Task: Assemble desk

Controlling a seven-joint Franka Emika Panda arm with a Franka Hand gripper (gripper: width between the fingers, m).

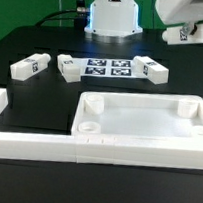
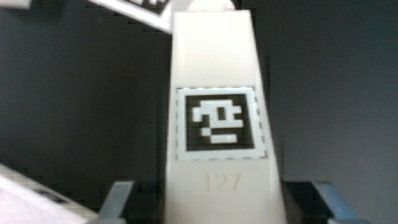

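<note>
The white tray-like desk top (image 1: 138, 120) lies rim up at the front, with round sockets in its corners. My gripper (image 1: 184, 19) is high at the exterior view's right, above and behind the top, shut on a white tagged leg (image 1: 190, 36) held in the air. In the wrist view the leg (image 2: 217, 90) stands long and upright between my fingers (image 2: 125, 200), and my gripper (image 2: 221, 206) grips it near its middle. Three more legs lie on the table behind the top: the first (image 1: 30, 68), the second (image 1: 69, 65) and the third (image 1: 149, 68).
The marker board (image 1: 110, 66) lies flat between the loose legs. Long white border rails (image 1: 25, 143) run along the front and the exterior view's left. The robot base (image 1: 113, 15) stands at the back.
</note>
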